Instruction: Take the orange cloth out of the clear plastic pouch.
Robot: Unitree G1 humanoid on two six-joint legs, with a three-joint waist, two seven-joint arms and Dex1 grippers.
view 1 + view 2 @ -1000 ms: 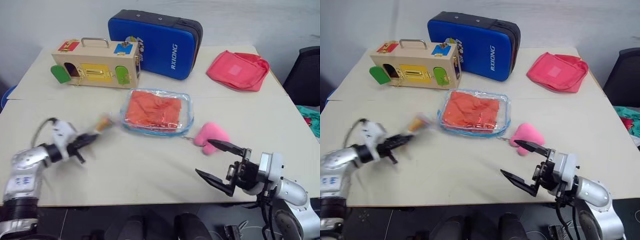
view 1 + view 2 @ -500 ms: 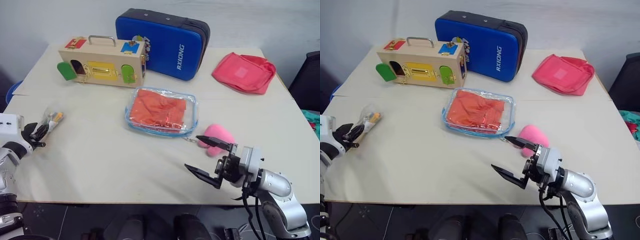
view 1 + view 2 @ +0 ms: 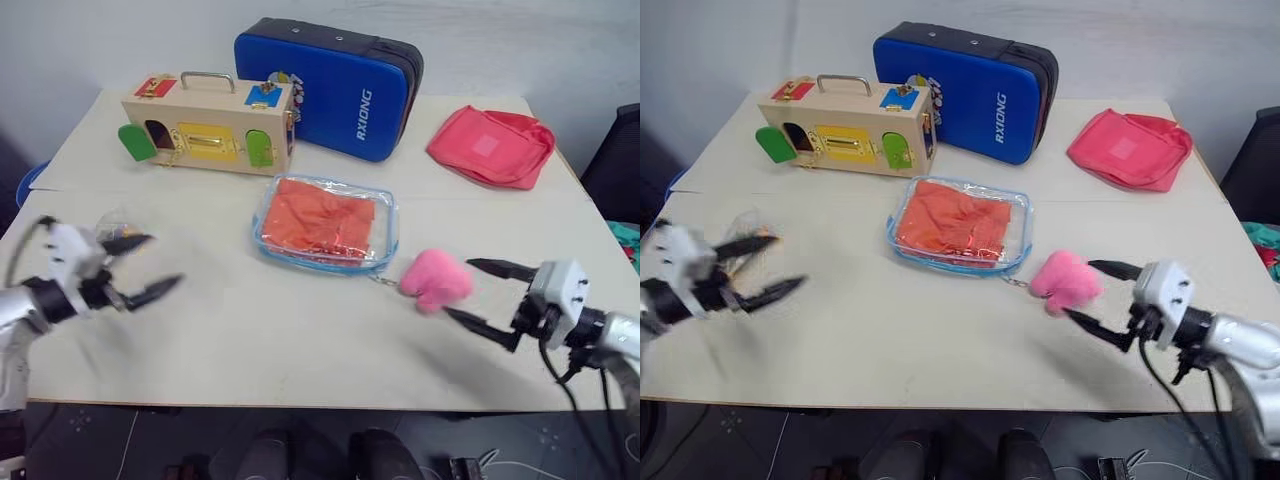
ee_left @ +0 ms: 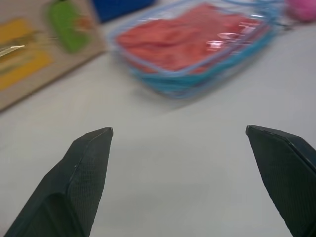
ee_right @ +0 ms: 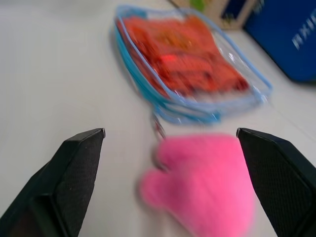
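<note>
on the pale surface [image 3: 300, 330]: 1 clear plastic pouch with light-blue edging [image 3: 326, 222], 1 wrinkly orange cloth [image 3: 318, 220] inside it, 1 fluffy pink plush toy [image 3: 434, 280], 1 wooden latch box [image 3: 208, 124], 1 blue hard case [image 3: 330, 87], 1 pink-red fabric bag [image 3: 490, 146].

Each arm is silver-grey metal with a white block at the wrist. The left gripper [image 3: 140, 266] and right gripper [image 3: 480, 294] each carry 2 slim, black, pointed fingers [image 4: 86, 173] with finely textured surfaces. Black cables loop along both forearms.
</note>
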